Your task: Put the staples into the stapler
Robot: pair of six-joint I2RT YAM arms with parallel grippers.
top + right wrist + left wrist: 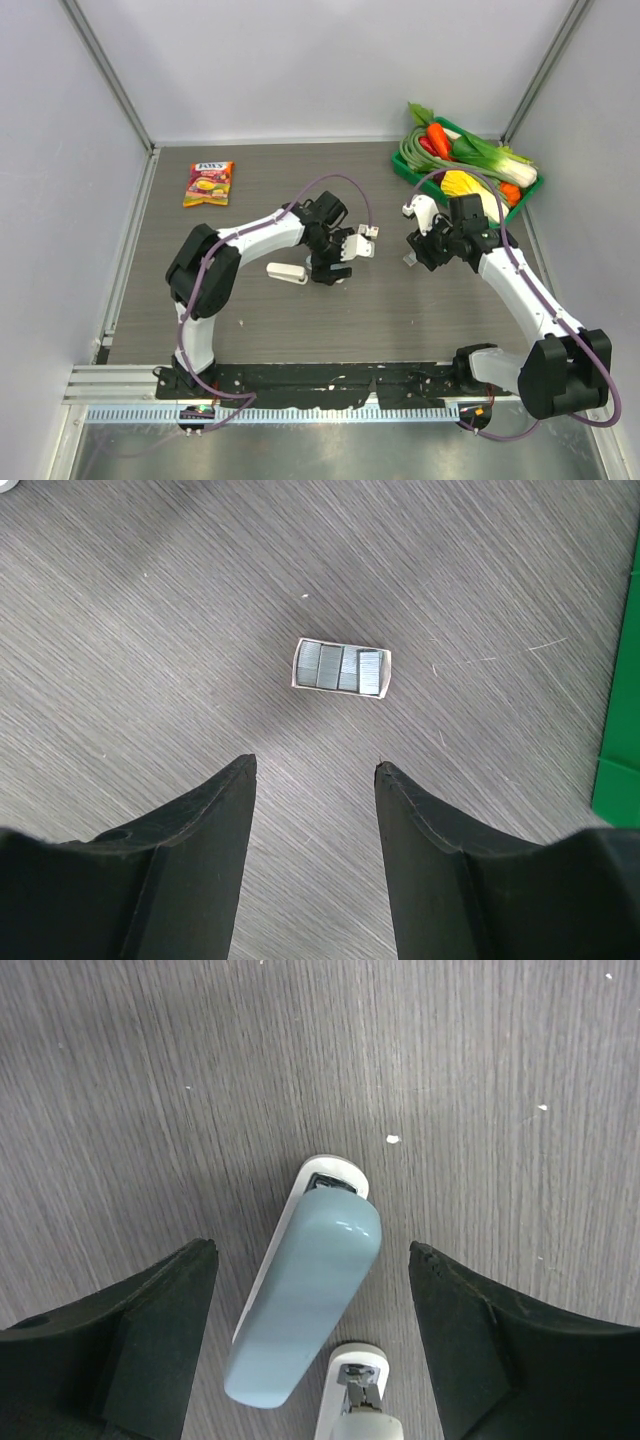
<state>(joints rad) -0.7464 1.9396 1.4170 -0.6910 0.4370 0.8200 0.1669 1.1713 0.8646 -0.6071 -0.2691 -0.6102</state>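
Snack packet (208,183), red and yellow, lies flat on the dark wood-grain surface (250,320), well to the left of the left jaws and farther from the arm bases. The left jaws stand wide, point down at the surface and grip nothing. Between them lies a stapler (305,1300) with a pale blue-grey top over a white base. Its length runs along the gap, and its far end leans a little to the right. Bare surface shows on both sides of it, so neither jaw touches it. Just behind it, nearer the wrist, a white piece with a metal channel (357,1392) pokes into view; I cannot tell whether it belongs to the same stapler. The right jaws are parted to a moderate gap and hold nothing. The staples (342,667), grey strips in a small open whitish box, lie flat on the surface just beyond the tips of the right jaws, roughly in line with the gap. A green tray (618,780) of vegetables (470,150) sits to the right of the right jaws.
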